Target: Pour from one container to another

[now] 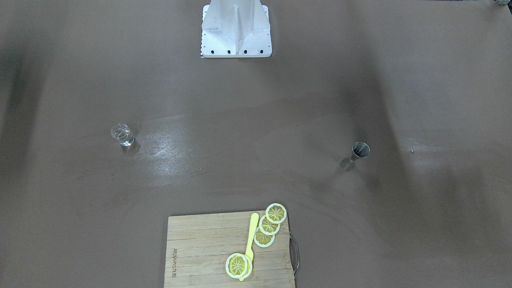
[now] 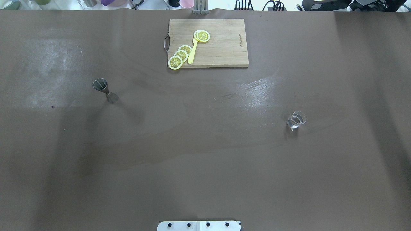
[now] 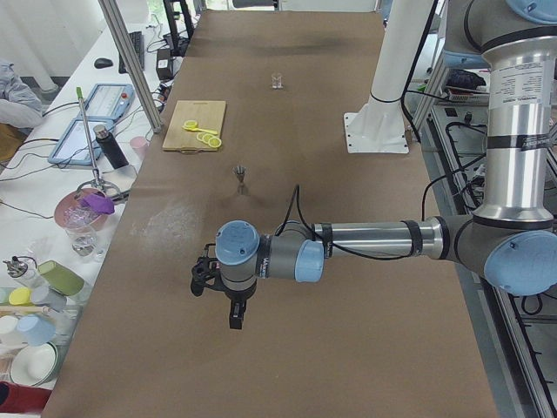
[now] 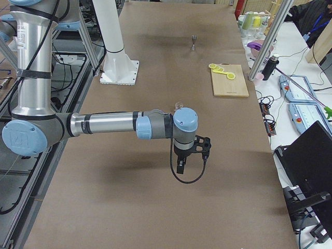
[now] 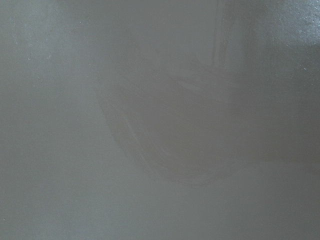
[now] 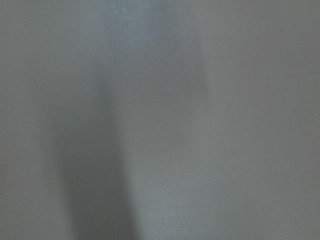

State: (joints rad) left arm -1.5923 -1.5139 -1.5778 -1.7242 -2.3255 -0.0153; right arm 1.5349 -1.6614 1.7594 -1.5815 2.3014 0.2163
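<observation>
The small clear glass tumbler (image 1: 123, 135) (image 2: 296, 119) stands upright on the brown table, on the robot's right side. The grey steel jigger (image 1: 358, 154) (image 2: 104, 89) stands upright on the robot's left side, far from the glass. My left gripper (image 3: 235, 318) shows only in the exterior left view, hanging over bare table well short of the jigger (image 3: 241, 177). My right gripper (image 4: 180, 166) shows only in the exterior right view, hanging over bare table well short of the glass (image 4: 179, 105). I cannot tell whether either gripper is open or shut. Both wrist views show only bare table.
A wooden cutting board (image 2: 221, 48) (image 1: 200, 248) lies at the table's far edge from the robot, with several yellow lemon slices (image 2: 181, 54) and a yellow knife (image 2: 192, 53) on it. The robot's white base (image 1: 236, 30) stands at the near edge. Clutter lies beyond the table's ends.
</observation>
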